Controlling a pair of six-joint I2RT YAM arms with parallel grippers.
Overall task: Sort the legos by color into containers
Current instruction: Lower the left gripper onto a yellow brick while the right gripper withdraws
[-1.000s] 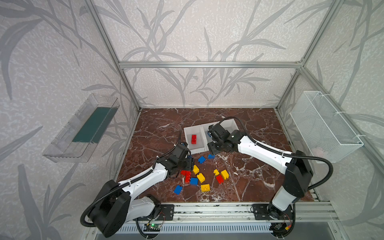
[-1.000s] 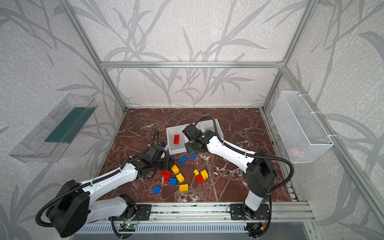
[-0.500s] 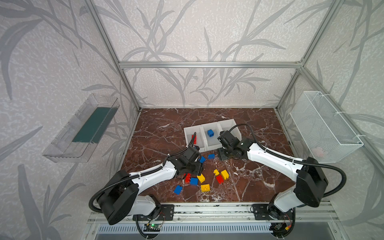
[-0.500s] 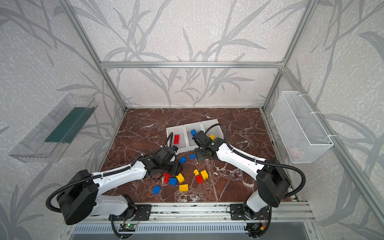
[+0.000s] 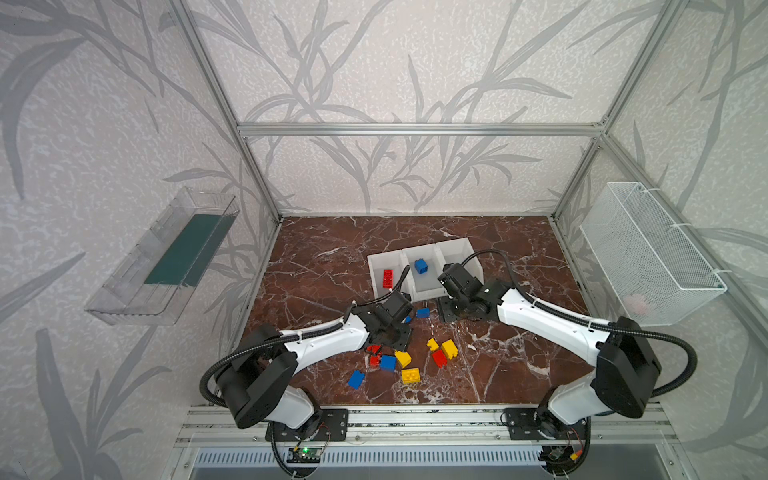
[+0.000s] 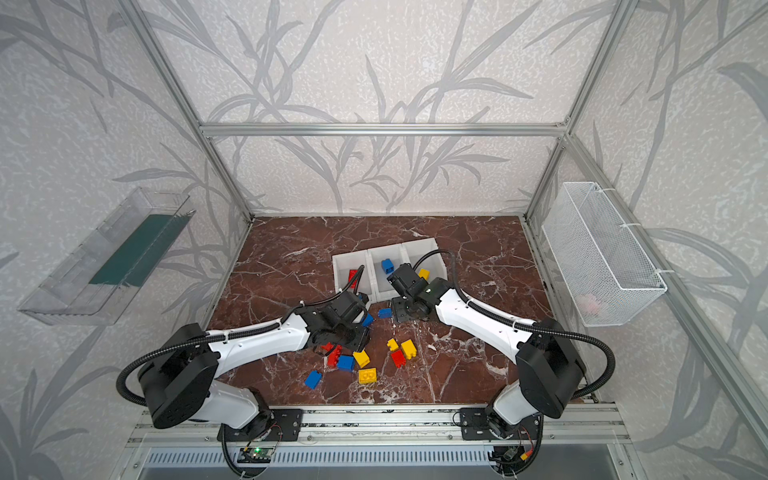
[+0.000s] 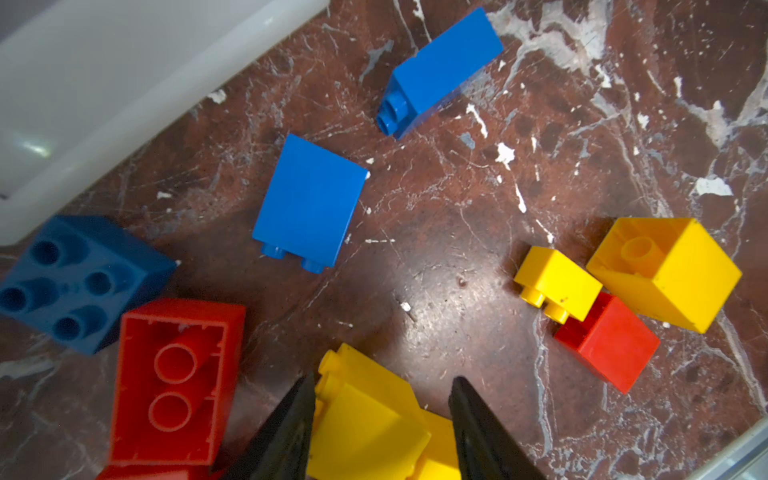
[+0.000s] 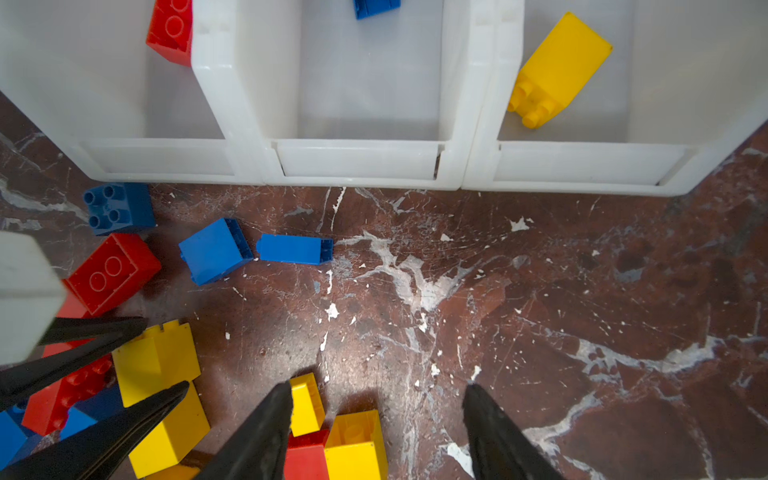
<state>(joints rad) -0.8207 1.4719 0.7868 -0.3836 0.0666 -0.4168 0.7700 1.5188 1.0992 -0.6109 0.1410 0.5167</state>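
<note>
Your left gripper [image 7: 382, 380] is low over the loose pile between the middle and the near edge of the brown marble table [image 5: 324, 257]. Its jaws stand either side of a yellow sloped plastic brick [image 7: 365, 419]. One finger [image 7: 291, 424] lies against that brick, but you cannot tell whether the other touches it.

Your right gripper [image 8: 378, 386] hangs near the front of the row of three white plastic bins [image 8: 245, 104]. Its jaws are apart and hold nothing. Below it lie a small yellow brick [image 8: 307, 405], a red square brick [image 8: 305, 457] and a yellow cube brick [image 8: 355, 440].

The bins stand mid-table, toward the far edge:
- Bin nearest the left edge: a red long brick [image 5: 387, 277].
- Middle bin: a blue cube brick [image 5: 421, 266].
- Bin nearest the right edge: a yellow wedge brick [image 8: 557, 66].

On the table just in front of the bins lie a blue four-stud brick [image 8: 120, 208], a blue square brick [image 8: 214, 249] and a blue narrow brick [image 8: 295, 248].
</note>
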